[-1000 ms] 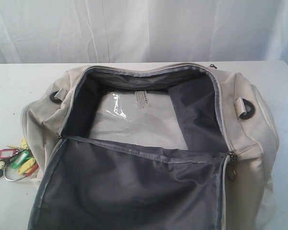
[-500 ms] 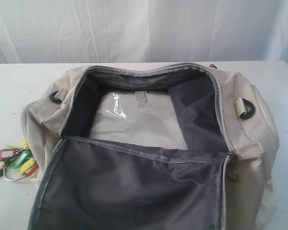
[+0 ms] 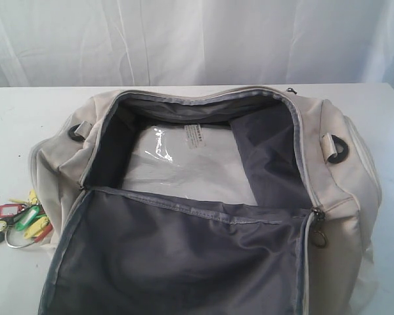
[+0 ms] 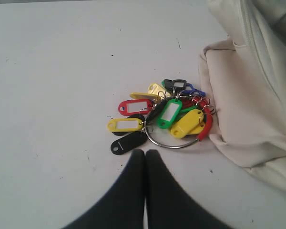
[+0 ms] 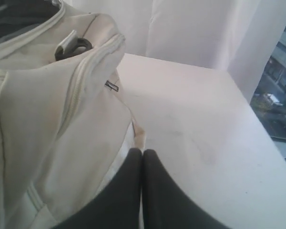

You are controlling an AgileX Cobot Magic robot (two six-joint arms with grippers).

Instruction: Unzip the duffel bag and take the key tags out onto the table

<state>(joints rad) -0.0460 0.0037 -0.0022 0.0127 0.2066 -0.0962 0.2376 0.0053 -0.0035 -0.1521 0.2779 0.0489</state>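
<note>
A pleated white curtain [image 3: 197,39] hangs behind; a window [image 5: 279,81] beside it shows buildings [image 5: 276,67].

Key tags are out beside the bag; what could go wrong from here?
The key tags lie close beside the bag, so any tug on it may drag them. The left gripper, shut, sits close to their ring; pulling back carelessly might snag or scatter them.

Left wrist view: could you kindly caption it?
Shut black gripper near colourful plastic key tags beside cream fabric duffel bag.
</note>
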